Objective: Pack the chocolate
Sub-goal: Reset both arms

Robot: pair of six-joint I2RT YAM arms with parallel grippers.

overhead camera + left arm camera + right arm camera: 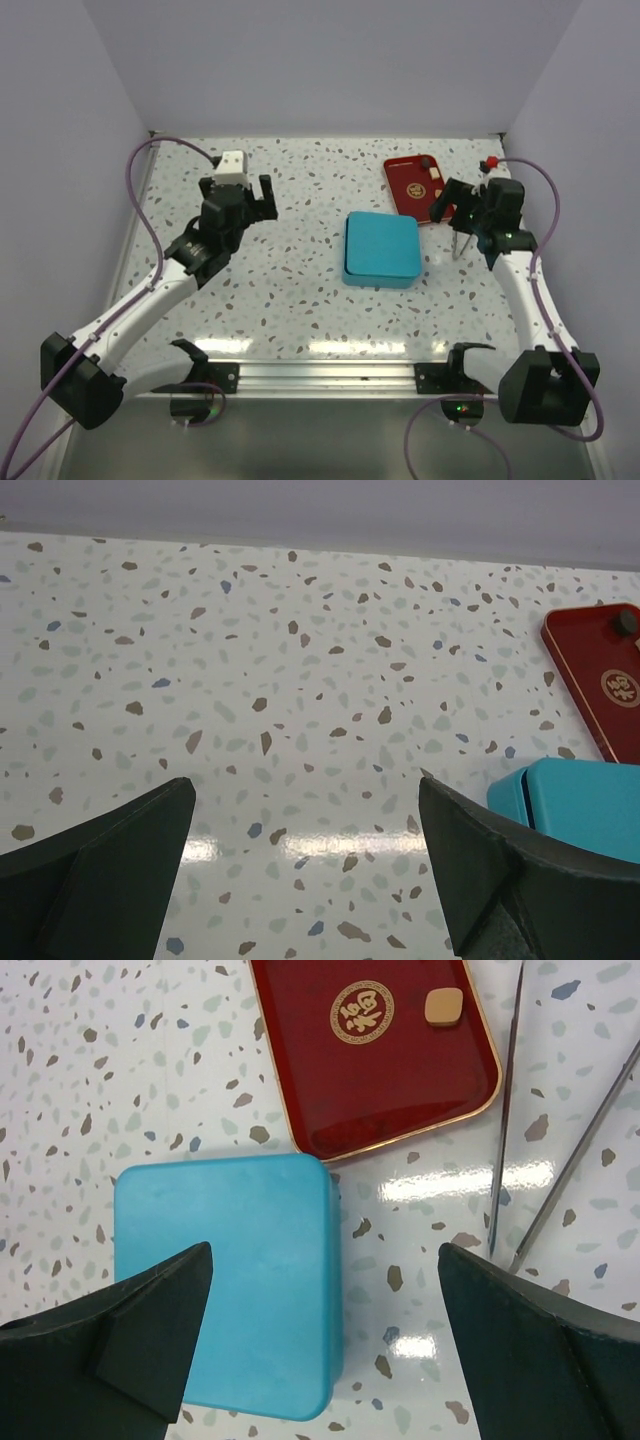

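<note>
A closed teal box (380,248) lies in the middle of the table, also in the right wrist view (225,1280) and at the left wrist view's right edge (580,805). Behind it lies a red tray (408,190) with a gold emblem. One small light brown square chocolate (443,1007) sits on the tray beside the emblem; the small dark lump in the left wrist view is a separate piece. My left gripper (240,187) hangs open over bare table at the left (305,785). My right gripper (468,205) is open above the box's right edge (325,1255), holding nothing.
Thin metal tongs (505,1110) lie on the table to the right of the tray, under the right wrist (460,240). A small red cable connector sits on my right wrist. White walls close the table at the back and both sides.
</note>
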